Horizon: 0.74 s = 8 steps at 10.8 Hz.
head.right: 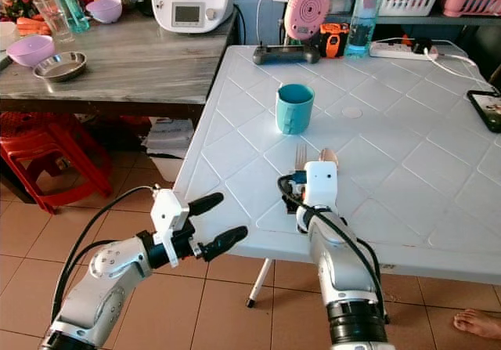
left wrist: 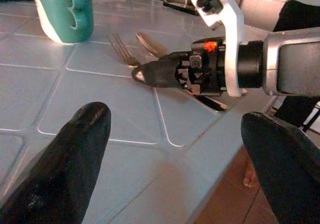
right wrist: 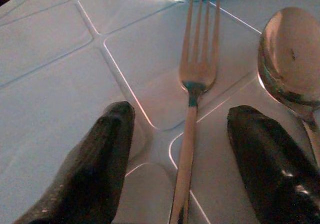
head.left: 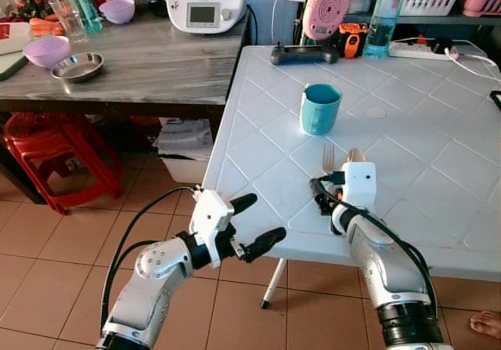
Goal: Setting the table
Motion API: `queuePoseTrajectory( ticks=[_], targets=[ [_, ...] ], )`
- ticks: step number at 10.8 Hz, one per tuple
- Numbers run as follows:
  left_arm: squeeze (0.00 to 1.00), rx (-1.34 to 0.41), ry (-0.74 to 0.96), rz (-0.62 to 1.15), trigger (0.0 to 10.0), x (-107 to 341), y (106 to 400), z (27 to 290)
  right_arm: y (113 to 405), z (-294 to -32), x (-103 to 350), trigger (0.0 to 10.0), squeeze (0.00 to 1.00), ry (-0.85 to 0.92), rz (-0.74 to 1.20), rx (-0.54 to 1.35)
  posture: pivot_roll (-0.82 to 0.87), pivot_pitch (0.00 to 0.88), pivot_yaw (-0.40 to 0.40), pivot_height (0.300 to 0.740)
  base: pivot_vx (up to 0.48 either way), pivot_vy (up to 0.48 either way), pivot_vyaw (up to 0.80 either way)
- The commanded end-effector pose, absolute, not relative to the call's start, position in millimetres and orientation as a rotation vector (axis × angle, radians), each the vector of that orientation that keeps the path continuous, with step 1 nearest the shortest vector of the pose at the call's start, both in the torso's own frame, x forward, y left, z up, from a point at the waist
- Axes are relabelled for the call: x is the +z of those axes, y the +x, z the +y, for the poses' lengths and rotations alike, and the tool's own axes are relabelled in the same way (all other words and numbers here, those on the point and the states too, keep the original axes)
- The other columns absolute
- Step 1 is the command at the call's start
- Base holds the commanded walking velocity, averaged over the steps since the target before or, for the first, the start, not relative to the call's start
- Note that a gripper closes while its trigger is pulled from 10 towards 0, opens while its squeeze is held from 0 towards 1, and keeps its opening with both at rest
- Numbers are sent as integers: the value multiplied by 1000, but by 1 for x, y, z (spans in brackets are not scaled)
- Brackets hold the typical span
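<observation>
— What sits on the grey wooden counter (head.left: 156, 60) far left?
— A white kitchen machine (head.left: 205, 1), two purple bowls (head.left: 47, 51), a steel dish (head.left: 77, 66).
— And under it?
— Stacked red stools (head.left: 59, 158) on the tiled floor (head.left: 47, 264).
— Far right?
— A water bottle (head.left: 385, 15), a pink fan (head.left: 326, 9), a power strip (head.left: 423, 50), and someone's bare foot (head.left: 485, 321) near right.

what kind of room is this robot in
Probably a home kitchen or dining corner: a food processor and bowls sit on a wooden counter, and a white plastic table holds a teal cup, fork and spoon.
</observation>
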<state>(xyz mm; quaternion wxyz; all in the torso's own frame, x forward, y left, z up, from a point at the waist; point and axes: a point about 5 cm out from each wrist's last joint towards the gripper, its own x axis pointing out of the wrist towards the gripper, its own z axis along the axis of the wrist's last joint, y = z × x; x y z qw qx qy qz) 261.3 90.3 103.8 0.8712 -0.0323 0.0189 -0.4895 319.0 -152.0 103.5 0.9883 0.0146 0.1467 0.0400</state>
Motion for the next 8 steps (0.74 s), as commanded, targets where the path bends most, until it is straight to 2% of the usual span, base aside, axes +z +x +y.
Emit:
queuePoseTrajectory(
  ticks=[1, 8],
  targets=[
    [0, -1047, -59, 43, 10000, 106, 260, 90, 315, -158, 86, 0, 0, 32, 393, 63, 13, 78, 53, 740, 0, 0, 0],
    [0, -1064, -72, 69, 10000, 107, 263, 87, 309, -166, 72, 0, 0, -10, 482, 106, 12, 80, 53, 740, 0, 0, 0]
  ],
)
